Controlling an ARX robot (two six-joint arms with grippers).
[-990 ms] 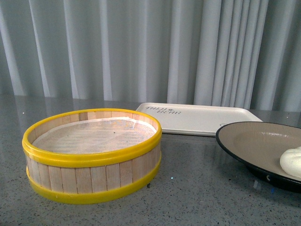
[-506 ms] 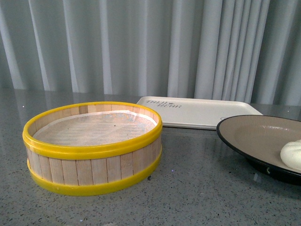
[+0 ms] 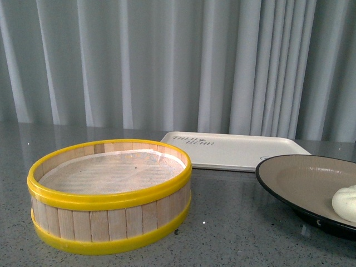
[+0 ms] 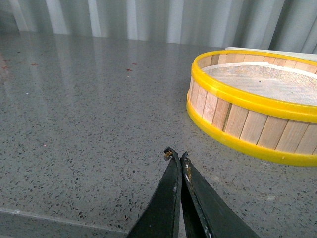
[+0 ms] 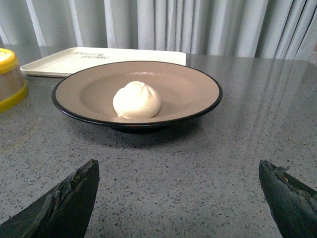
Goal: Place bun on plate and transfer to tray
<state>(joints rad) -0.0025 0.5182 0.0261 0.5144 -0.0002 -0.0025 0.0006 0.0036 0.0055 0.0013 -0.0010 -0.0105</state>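
The white pleated bun [image 5: 136, 99] lies inside the plate [image 5: 193, 82], a beige dish with a black rim standing on the grey table. In the front view the bun [image 3: 346, 203] and the plate [image 3: 289, 175] show at the right edge. The cream tray [image 3: 233, 149] with dark lettering lies flat behind the plate, and its near edge shows as the tray [image 5: 59, 62] in the right wrist view. My right gripper [image 5: 178, 173] is open, wide apart, short of the plate with only table between its fingers. My left gripper [image 4: 177, 154] is shut and empty over bare table beside the steamer.
A round wooden steamer basket [image 3: 108, 192] with yellow bands stands at the front left, holding only its white liner; the same basket [image 4: 257, 106] shows in the left wrist view. Grey curtains [image 3: 178, 61] hang behind the speckled table [image 4: 84, 109].
The front view has shifted slightly: the basket, tray and plate sit a little lower in the picture than before. The bun stays in the plate.
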